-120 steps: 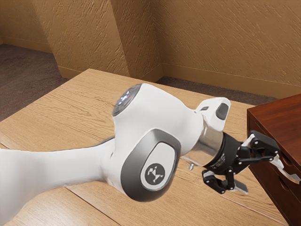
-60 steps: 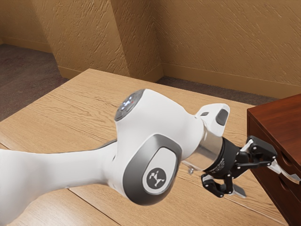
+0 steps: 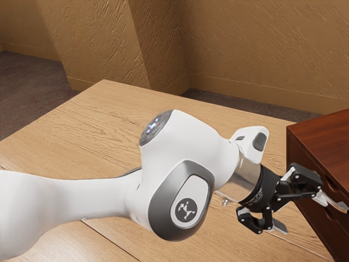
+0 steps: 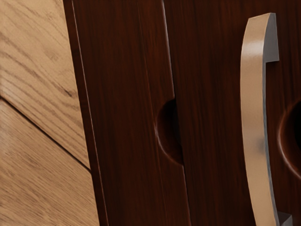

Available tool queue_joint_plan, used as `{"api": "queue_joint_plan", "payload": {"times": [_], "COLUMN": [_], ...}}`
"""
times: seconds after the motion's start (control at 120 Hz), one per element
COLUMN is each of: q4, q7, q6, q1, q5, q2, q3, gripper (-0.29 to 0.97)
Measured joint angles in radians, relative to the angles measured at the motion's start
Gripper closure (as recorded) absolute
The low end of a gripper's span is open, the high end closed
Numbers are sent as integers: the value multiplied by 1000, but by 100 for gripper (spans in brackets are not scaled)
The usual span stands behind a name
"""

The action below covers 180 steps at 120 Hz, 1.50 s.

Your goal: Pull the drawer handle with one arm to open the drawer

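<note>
A dark red wooden cabinet [image 3: 319, 144] stands at the exterior view's right edge of the table. A silver bar handle [image 3: 337, 204] sticks out of its drawer front. My black gripper [image 3: 300, 211] is open just in front of that drawer front. Its upper finger reaches close to the handle's near end, and its lower finger hangs above the table. Nothing is held between them. In the wrist view the curved silver handle [image 4: 256, 117] runs along the drawer front [image 4: 211, 94], with a rounded notch [image 4: 170, 134] at the panel seam beside it.
The light wooden table [image 3: 82, 136] spreads under and behind the arm. My white arm [image 3: 180, 164] fills the middle of the exterior view. Textured tan walls [image 3: 245, 43] and a dark floor lie beyond the table's far edge.
My arm has moved slightly down and toward the exterior view's right, bringing the gripper a little lower and closer to the drawer front. The fingers stay spread.
</note>
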Motion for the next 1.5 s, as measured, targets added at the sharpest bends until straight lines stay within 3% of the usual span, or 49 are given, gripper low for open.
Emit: {"api": "queue_joint_plan", "payload": {"times": [1.142,1.342,1.383,1.45,1.5], "q4": [7,6,5,7,8], "q7": [76,80,81,82,82], "q6": [85,88,88,88,88], "q1": [48,66,27,-241,-342], "q5": [17,51,55,59,60], "q2": [57,56,56,59,60], "q3": [6,7,53,336,447], "gripper": [0,0,0,0,0]}}
